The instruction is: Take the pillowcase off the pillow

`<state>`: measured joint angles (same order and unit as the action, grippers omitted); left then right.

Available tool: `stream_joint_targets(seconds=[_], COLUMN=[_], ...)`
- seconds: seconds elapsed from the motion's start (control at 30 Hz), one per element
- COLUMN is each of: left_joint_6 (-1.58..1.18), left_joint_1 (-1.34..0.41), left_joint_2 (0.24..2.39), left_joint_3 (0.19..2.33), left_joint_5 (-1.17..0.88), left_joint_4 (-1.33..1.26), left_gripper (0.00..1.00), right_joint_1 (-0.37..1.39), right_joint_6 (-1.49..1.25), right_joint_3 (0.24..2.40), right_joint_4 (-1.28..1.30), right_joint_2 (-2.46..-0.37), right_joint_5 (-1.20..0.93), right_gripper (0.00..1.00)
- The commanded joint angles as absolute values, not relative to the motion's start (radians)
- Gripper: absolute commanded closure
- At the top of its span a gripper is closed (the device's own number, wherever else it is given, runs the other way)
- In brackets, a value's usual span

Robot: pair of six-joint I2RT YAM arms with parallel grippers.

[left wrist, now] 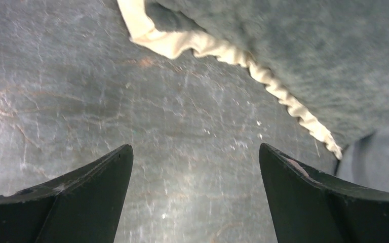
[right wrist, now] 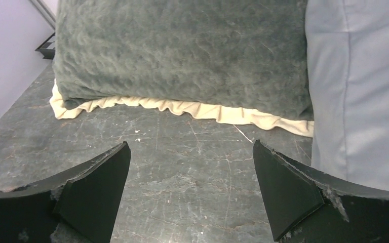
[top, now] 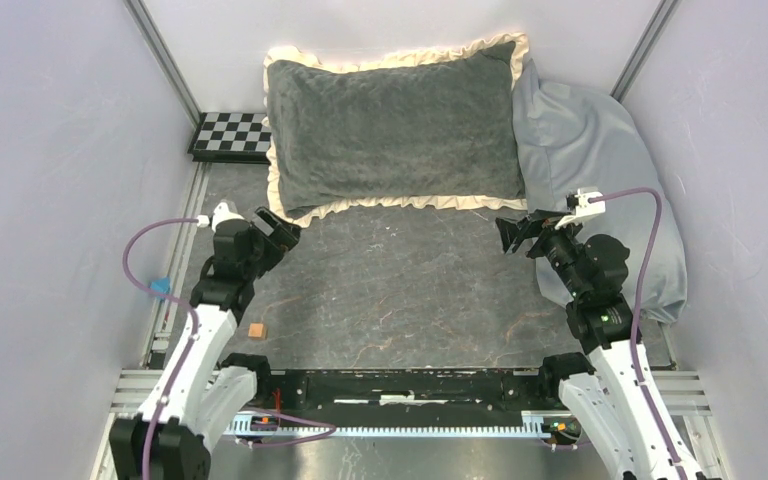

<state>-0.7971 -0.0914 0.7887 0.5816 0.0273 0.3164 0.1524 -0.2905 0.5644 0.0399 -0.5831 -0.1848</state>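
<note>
Left fingers (top: 282,228), right fingers (top: 510,235) spread wide, empty, just short of pillowcase (top: 392,125) frill.

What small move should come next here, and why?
Probably ease the left gripper forward to the near-left corner of the pillowcase and close on its cream frill. Both grippers are open and empty. The right gripper also hangs short of the near edge, and the cover lies untouched, dark face up.

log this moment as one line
stage: pre-grasp | left pincer: open, empty, near frill corner | right pincer: open, empty | pillowcase: not yet off, grey face up | blue-grey pillow: at its right
</note>
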Motion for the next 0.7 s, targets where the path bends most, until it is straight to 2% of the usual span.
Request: stream_joint_targets(seconds=[0.0,0.2,0.47,0.67], left_joint_6=[-0.796,-0.648,-0.543,-0.483], left_joint_1=[-0.092,-0.092,-0.091,-0.086], left_joint_2=[0.936,1.210,1.490,1.626], left_joint_3=[0.586,0.626,0.793,0.890], left_joint_5=[0.175,0.169,0.250,0.220], left_joint_4=[0.075,-0.171,-0.149,-0.144], left_gripper=[0.00,0.00,0.00,0.00], right_joint_1=[0.155,0.154,0.156,0.156], right_joint_6=[-0.293,-0.273,-0.273,-0.282], right_joint_3=[0.600,0.583,0.569,0.571], right_joint_4=[-0.028,-0.042,-0.065,-0.093], right_joint_2=[-0.577,-0.556,-0.558,-0.585], right_joint_5=[-0.249,-0.278,-0.309,-0.333], right_gripper=[0.02,0.02,0.02,0.02])
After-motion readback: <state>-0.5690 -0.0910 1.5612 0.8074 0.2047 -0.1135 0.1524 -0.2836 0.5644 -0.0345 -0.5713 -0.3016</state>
